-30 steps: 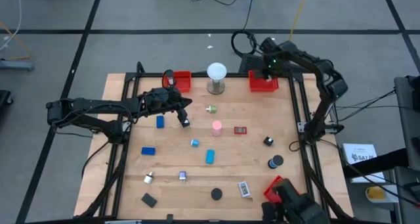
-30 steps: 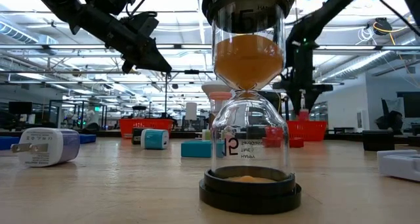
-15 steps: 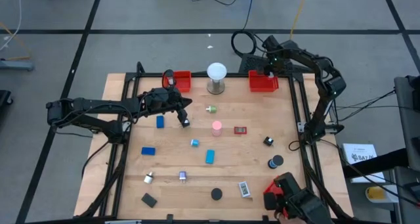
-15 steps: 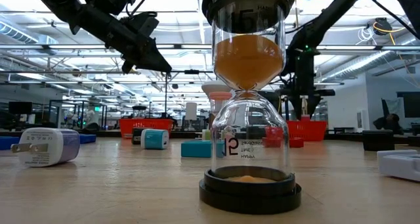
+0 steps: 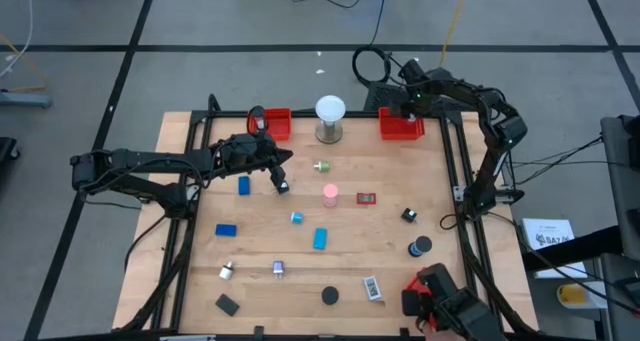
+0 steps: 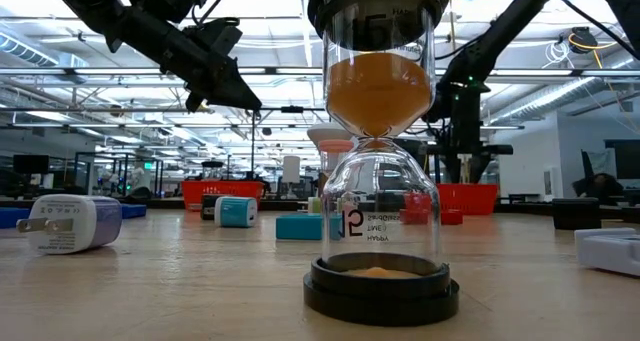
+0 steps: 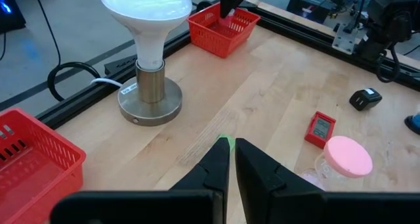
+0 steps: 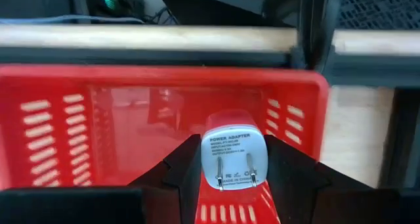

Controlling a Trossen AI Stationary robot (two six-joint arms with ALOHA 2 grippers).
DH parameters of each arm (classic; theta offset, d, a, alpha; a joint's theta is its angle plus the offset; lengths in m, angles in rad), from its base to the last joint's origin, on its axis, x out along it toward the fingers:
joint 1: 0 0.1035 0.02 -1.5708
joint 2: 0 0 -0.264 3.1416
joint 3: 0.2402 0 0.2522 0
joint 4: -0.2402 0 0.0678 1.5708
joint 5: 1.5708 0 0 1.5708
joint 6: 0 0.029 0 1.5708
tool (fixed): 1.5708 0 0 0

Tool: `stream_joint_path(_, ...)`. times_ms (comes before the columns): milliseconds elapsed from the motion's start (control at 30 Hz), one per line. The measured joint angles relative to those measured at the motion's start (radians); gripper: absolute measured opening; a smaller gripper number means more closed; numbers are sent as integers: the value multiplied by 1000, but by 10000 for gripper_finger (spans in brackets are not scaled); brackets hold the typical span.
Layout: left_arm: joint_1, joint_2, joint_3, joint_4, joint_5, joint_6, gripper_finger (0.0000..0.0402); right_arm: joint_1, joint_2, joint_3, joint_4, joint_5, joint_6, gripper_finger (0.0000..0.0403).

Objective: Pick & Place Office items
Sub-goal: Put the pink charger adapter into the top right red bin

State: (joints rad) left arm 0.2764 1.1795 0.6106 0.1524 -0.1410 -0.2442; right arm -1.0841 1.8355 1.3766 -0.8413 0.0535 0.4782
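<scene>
Your white power adapter (image 8: pixel 231 159) is pinched, prongs outward, between the fingers of the right pincer (image 8: pixel 231 175), which hangs directly over the red mesh tray (image 5: pixel 401 127) at the far right corner of the worktop (image 5: pixel 390 241). It has not been let go, so this delivery is one release short of done. The wrist view shows the tray's floor under it bare as far as you can see.

Most of the job looks to be ahead of you. Spread across the worktop, well apart from one another, you have a pink disc (image 5: pixel 330 191), a red block (image 5: pixel 366 197), a small green-tipped piece (image 5: pixel 321 166), three blue blocks (image 5: pixel 244 185) (image 5: pixel 227 229) (image 5: pixel 320 238), a black disc (image 5: pixel 329 295), a black block (image 5: pixel 227 304), a small black cube (image 5: pixel 409 215) and a white labelled piece (image 5: pixel 372 287), plus a few silver bits. An hourglass (image 6: pixel 378 141) stands close in front of the low camera.

The left pincer (image 7: pixel 232 159) hovers near the middle, between the other far red tray (image 5: pixel 272 122) and the pink disc, its fingers pressed together with nothing between them. The white globe lamp (image 5: pixel 330 118) sits between the two far trays. A third red tray (image 5: pixel 420 284) at the near right edge is partly hidden by equipment, so you cannot tell what it holds.
</scene>
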Motion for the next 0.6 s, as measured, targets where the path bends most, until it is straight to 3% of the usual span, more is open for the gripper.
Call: stream_joint_path(600, 0, 0, 0, 0, 0, -1, 26, -2, 0, 0, 33, 25, 23, 133)
